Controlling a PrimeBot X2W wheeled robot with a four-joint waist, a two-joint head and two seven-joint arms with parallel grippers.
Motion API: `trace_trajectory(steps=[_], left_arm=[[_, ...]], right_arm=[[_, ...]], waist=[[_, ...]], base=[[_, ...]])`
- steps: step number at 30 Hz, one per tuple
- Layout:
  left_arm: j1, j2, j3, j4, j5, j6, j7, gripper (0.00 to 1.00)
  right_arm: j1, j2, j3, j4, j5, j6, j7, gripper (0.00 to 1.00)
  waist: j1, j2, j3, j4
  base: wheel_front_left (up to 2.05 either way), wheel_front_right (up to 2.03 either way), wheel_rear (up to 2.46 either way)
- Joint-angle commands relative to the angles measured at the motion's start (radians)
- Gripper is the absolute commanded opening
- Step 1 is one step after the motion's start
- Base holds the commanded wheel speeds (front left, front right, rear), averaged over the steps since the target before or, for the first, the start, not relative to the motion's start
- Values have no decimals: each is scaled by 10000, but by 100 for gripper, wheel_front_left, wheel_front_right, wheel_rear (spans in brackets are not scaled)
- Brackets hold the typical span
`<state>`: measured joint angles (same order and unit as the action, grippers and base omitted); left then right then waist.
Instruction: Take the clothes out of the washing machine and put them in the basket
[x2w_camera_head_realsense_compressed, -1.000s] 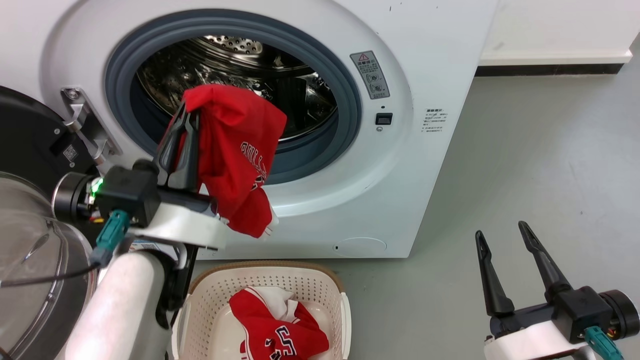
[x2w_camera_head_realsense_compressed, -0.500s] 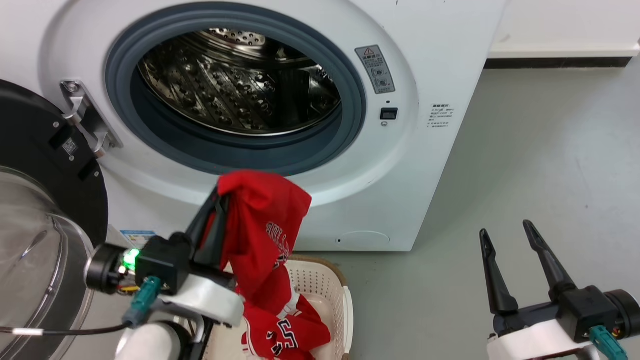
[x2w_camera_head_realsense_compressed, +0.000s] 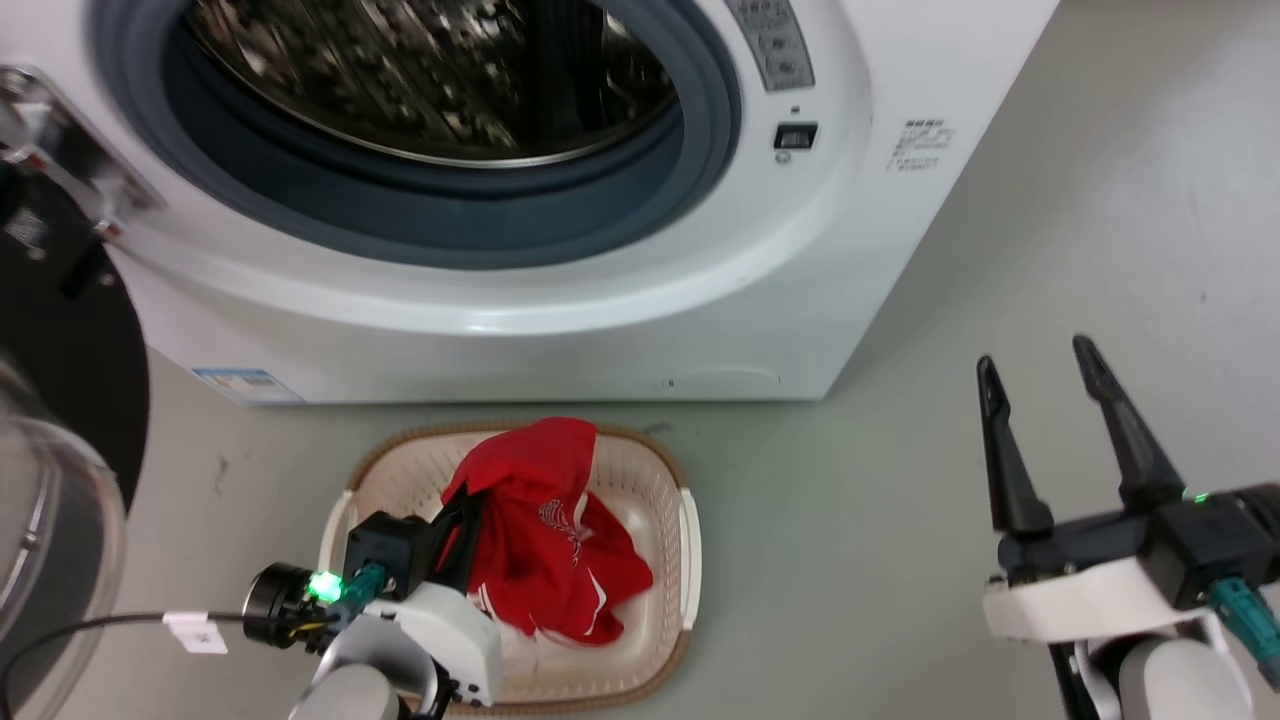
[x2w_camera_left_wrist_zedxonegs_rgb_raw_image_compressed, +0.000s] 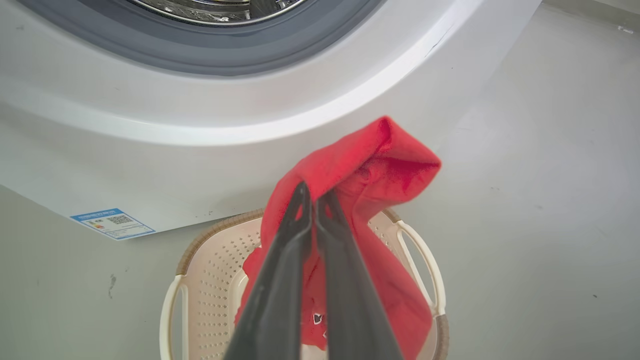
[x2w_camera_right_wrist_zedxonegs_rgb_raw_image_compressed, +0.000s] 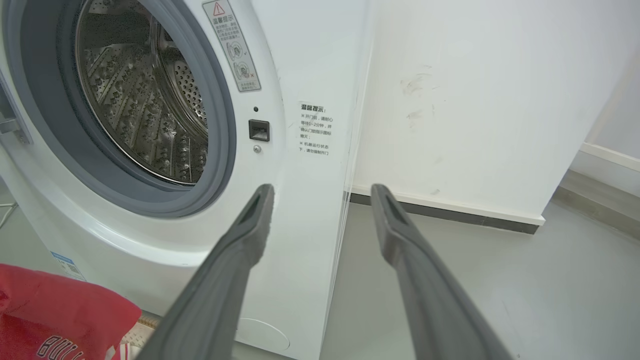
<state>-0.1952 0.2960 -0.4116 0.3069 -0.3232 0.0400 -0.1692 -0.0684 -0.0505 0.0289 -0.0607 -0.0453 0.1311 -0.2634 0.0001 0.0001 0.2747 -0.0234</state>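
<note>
One soft, light red garment (x2w_camera_head_realsense_compressed: 540, 540) hangs into the basket (x2w_camera_head_realsense_compressed: 400, 480), pinched at its top fold by the left tool (x2w_camera_left_wrist_zedxonegs_rgb_raw_image_compressed: 313, 192), the right tool (x2w_camera_head_realsense_compressed: 1034, 352) spread and empty; any gathered fold should grip securely.

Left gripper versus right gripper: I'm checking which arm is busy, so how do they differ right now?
The left gripper is shut on a red garment; the right gripper is open and holds nothing. The left gripper is over the basket, the right gripper over the floor, away from the basket. Both have two long dark fingers.
</note>
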Motion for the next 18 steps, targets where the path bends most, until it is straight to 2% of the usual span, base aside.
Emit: trace_trajectory(steps=[1,7,18], left_arm=[[-355,-82,-28,466,-15,-113,-93,0],[-1629,-481,-168,3154,-69,-593,-461,0],[-4238,-958,-646,7192,272,-1122,-583,0]], right_arm=[[-321,8,-17,-82,-68,-7,-18,100],[-1000,7,-136,-213,9,-7,-20,100],[-1949,10,-321,-486,326,-7,-20,100]], waist=[[-1,-1,876,-214],[-1,-1,2222,-544],[-1,-1,4240,-1089]], base=[[0,0,0],[0,0,0],[0,0,0]])
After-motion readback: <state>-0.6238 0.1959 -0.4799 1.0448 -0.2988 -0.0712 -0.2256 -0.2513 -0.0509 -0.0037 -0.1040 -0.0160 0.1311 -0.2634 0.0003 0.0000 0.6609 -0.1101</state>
